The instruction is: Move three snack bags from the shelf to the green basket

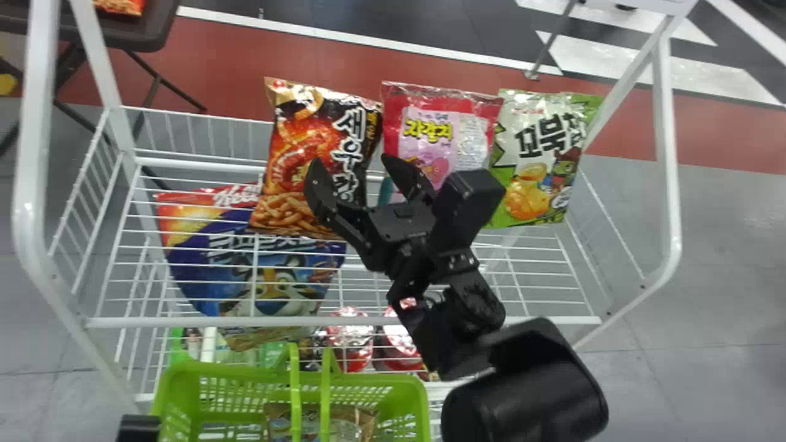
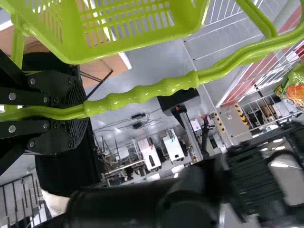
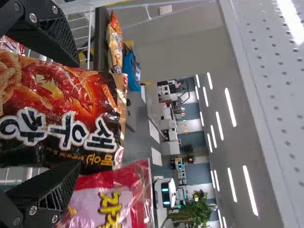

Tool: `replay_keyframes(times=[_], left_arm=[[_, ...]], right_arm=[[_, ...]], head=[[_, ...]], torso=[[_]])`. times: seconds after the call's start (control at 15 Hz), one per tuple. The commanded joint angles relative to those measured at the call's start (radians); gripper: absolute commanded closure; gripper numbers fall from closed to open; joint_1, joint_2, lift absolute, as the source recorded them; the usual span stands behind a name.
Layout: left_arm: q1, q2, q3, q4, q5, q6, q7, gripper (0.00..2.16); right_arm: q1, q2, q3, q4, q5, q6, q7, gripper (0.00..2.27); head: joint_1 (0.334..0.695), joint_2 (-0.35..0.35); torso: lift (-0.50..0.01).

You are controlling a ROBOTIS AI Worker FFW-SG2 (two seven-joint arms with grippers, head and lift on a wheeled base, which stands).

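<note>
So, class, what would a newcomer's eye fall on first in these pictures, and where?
Probably the black bag, pink bag and green bag, bright and side by side on the upper shelf of the white rack. The right gripper stands out darkly before them, open. Then comes the green basket at the head view's bottom edge, its handle in the left gripper.

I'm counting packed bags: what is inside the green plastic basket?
A shiny, brown-topped packet lies inside the green plastic basket. Its green handle bars cross in front, covering strips of the packet; whatever is beneath it is hidden, so the count isn't certain.
</note>
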Motion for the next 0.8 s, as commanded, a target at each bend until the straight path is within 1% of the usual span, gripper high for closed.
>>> replay_keyframes(times=[0.0,0.07,0.13,0.2,0.27,0.4,0.47,0.53,0.6,0.73], left_arm=[[-0.003,0.006,0.000,0.002,0.005,0.000,0.000,1.95],[-0.003,0.006,0.000,0.002,0.007,0.000,0.000,1.96],[-0.005,0.006,0.002,0.000,0.010,0.000,0.000,1.95],[-0.005,0.006,0.002,0.000,0.010,0.000,0.000,1.96],[-0.005,0.006,0.002,0.000,0.010,0.000,0.000,1.95],[-0.005,0.004,0.000,0.000,0.010,0.000,0.002,1.95],[-0.005,0.006,0.000,0.000,0.010,0.000,0.003,1.95],[-0.005,0.006,0.000,0.000,0.010,0.000,0.003,1.96],[-0.003,0.004,0.002,0.000,0.010,0.000,0.003,1.96],[-0.003,0.004,0.002,0.000,0.010,0.000,0.003,1.95]], right_arm=[[-0.054,0.001,0.024,0.037,0.008,0.085,-0.019,0.10],[-0.067,0.001,0.038,0.048,0.022,0.122,-0.062,0.10],[-0.074,0.001,0.049,0.051,0.032,0.150,-0.074,0.10],[-0.090,0.001,0.052,0.057,0.037,0.199,-0.073,0.15],[-0.108,-0.002,0.053,0.066,0.039,0.260,-0.056,0.48],[-0.128,-0.004,0.058,0.072,0.040,0.300,-0.005,1.70],[-0.122,-0.010,0.061,0.066,0.042,0.291,0.019,2.06],[-0.108,-0.016,0.065,0.048,0.055,0.257,0.043,2.18],[-0.093,-0.016,0.067,0.023,0.069,0.242,0.050,2.24],[-0.064,-0.022,0.072,-0.032,0.072,0.220,0.056,2.24]], head=[[0.695,-0.220],[0.695,-0.209],[0.695,-0.203],[0.695,-0.199],[0.695,-0.195],[0.695,-0.184],[0.695,-0.178],[0.695,-0.169],[0.695,-0.155],[0.695,-0.147]], torso=[[-0.048],[-0.048],[-0.048],[-0.048],[-0.048],[-0.048],[-0.048],[-0.048],[-0.048],[-0.048]])
